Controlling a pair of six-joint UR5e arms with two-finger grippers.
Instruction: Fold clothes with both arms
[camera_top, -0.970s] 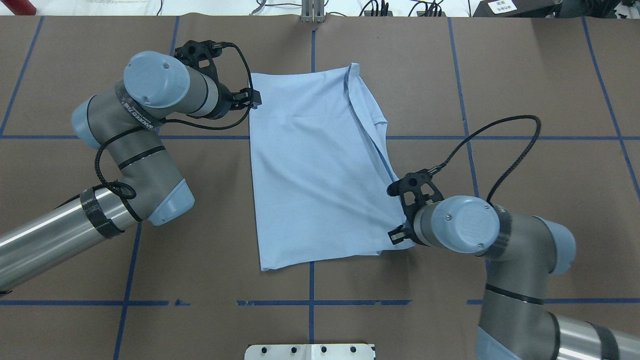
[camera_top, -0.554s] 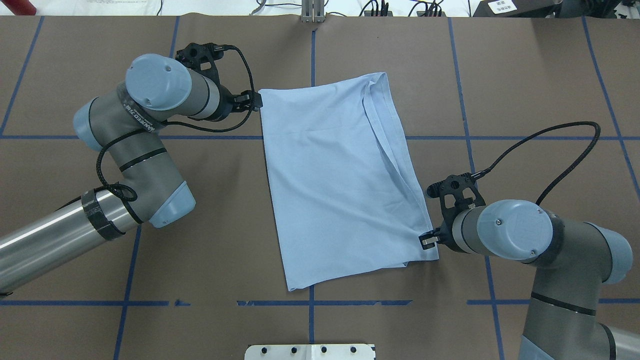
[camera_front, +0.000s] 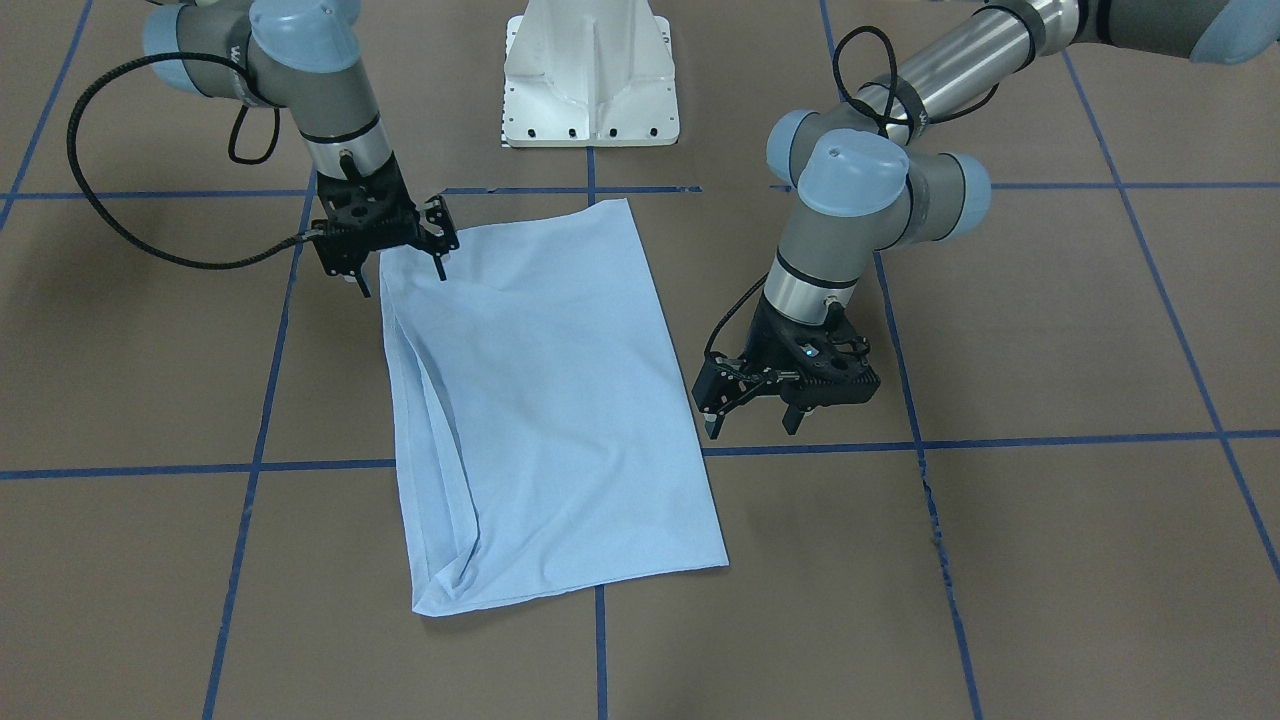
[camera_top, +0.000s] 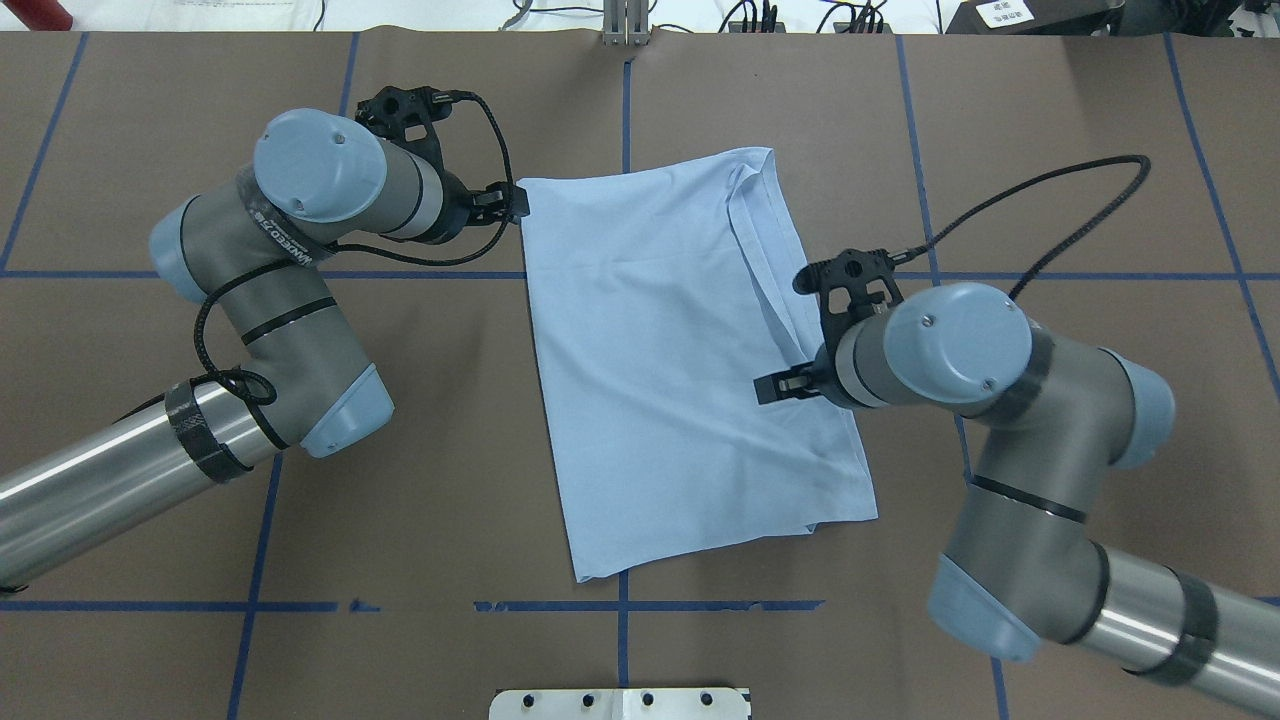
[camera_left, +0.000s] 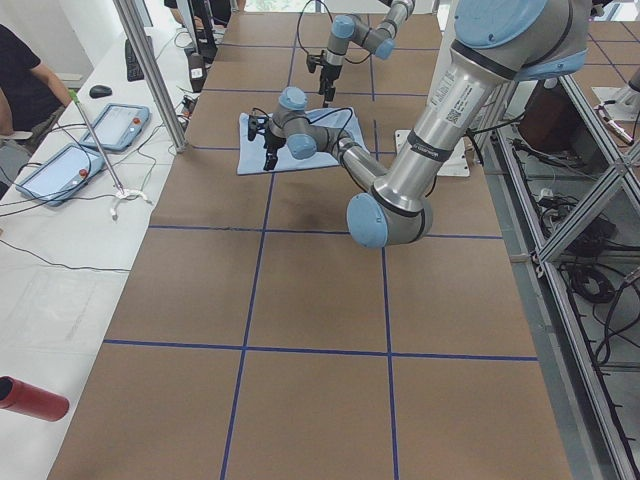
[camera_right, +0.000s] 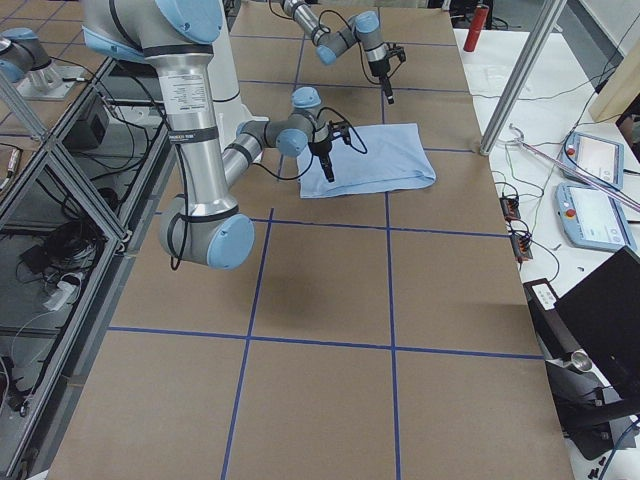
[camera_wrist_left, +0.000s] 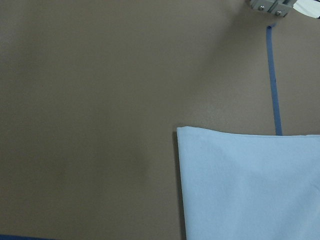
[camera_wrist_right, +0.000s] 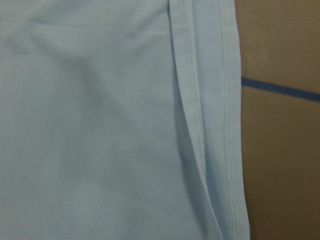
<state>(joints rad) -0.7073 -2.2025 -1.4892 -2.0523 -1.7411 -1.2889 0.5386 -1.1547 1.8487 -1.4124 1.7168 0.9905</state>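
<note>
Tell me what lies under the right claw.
Below the open right claw lies the folded light blue T-shirt, its stitched hem edges stacked, on the brown table. The table beneath the cloth and anything between the layers are covered.

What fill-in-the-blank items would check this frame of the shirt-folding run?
1. The T-shirt lies folded flat on a ____ table.
2. The left gripper, at the T-shirt's edge, holds nothing and is ____.
3. The left wrist view shows one ____ of the T-shirt.
Missing words: brown; open; corner.
</note>
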